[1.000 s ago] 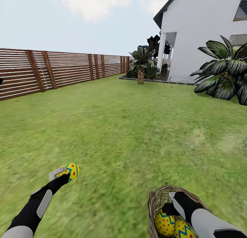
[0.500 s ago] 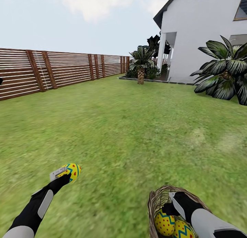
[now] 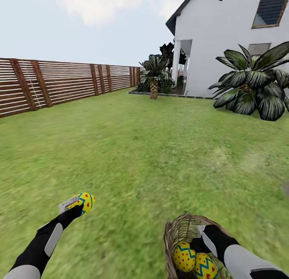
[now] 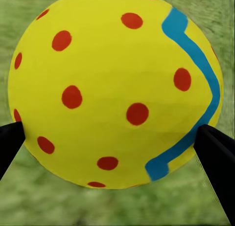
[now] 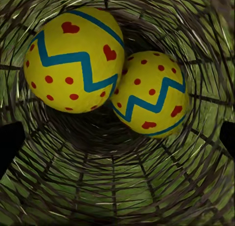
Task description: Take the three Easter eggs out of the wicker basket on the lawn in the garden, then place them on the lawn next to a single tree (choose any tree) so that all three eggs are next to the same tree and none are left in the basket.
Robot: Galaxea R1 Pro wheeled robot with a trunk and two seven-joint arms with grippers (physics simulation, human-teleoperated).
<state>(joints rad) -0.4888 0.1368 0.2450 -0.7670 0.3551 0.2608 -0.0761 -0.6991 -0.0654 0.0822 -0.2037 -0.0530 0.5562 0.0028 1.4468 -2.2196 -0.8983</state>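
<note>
One egg (image 3: pixel 85 201) gripped — two eggs (image 5: pixel 73 59) basketed (image 3: pixel 176 230)

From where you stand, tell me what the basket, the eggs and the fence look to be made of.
Wicker basket: thin brown woven strands with open gaps, matte, likely wicker. Easter eggs: smooth hard-looking shells, yellow with painted blue zigzags and red marks; whether plastic or real shell cannot be told. Fence: brown horizontal slats on thicker posts, apparently wood.

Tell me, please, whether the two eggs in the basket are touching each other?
Touching: the right wrist view shows the larger-looking egg pressed against the other egg with no gap, inside the basket.
</note>
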